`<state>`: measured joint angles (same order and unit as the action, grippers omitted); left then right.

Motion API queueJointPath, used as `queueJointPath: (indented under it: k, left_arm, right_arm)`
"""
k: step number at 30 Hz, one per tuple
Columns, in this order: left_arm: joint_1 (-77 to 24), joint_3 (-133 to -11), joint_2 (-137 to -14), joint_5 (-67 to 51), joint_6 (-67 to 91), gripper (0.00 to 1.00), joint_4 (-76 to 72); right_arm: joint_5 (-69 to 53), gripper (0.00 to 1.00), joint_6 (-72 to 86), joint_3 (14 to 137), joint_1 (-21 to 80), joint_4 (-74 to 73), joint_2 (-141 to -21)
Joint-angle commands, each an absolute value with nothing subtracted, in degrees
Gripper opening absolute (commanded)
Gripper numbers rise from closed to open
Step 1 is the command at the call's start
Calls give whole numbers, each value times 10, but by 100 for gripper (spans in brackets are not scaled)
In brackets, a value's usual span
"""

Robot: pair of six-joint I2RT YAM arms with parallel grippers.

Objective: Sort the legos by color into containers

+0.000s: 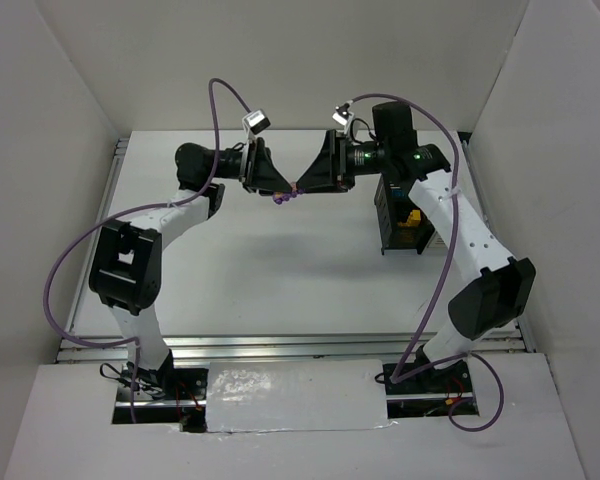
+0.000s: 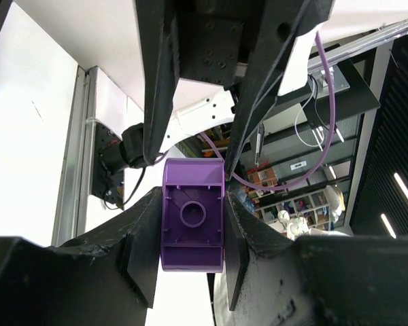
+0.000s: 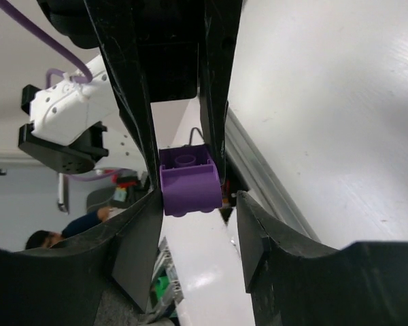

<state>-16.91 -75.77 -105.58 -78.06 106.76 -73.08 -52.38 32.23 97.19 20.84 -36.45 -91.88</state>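
The 2 arms meet tip to tip above the far middle of the table (image 1: pixel 280 280), at 12 o'clock from its centre. The left gripper (image 1: pixel 282 187) is clamped on a purple lego (image 2: pixel 192 224), its fingers pressed flat on 2 opposite sides. The right gripper (image 3: pixel 198 198) straddles the same brick from the other end. Its fingers stand apart, with a clear gap at the 3 o'clock side in its own wrist view, so it grips nothing yet.

Risks, as I judge them:
- The brick hangs in the air, so if the left fingers let go before the right ones have a firm hold, it would drop and could bounce away
- The 2 sets of fingers crowd 1 tiny piece, so a slight misalignment could knock finger against finger or twist the brick askew
- If this is a stacked pair being pulled apart, a sudden release could flick 1 half off

Hard to make out:
- Whether the purple piece is 1 brick or 2 joined
- How high it hangs over the table
- The black bin (image 1: pixel 392 232) at 3 o'clock shows something yellow (image 1: pixel 412 217) inside, but the right arm covers much of that area and I cannot pick out any white bins or other legos
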Motion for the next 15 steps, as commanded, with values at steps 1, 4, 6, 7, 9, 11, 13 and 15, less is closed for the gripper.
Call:
queueJointPath:
  k: [1, 4, 6, 7, 9, 11, 13, 15]
  left_arm:
    - [-164, -766, -1049, -771, 1062, 0, -939]
    - [-164, -766, -1051, -770, 1076, 0, -954]
    - [-166, -768, -1051, -770, 1081, 0, -960]
    - [-168, -771, -1051, -770, 1082, 0, -960]
    - [-170, -773, -1052, -770, 1087, 0, -963]
    - [-172, -772, -1054, -769, 1094, 0, -974]
    - [-177, -769, -1055, -772, 1100, 0, -979]
    - [-177, -768, -1056, -771, 1099, 0, -978]
  right_arm:
    - [-584, 54, 372, 940, 207, -284, -896]
    - [-635, 56, 385, 935, 206, -265, -898]
    - [-639, 56, 393, 932, 207, -245, -897]
    - [-636, 55, 397, 930, 207, -238, -896]
    - [-633, 55, 415, 921, 205, -209, -896]
    - [-632, 54, 431, 912, 207, -189, -898]
    - [-633, 52, 442, 910, 207, -168, -899]
    - [-635, 48, 446, 911, 207, -170, -903]
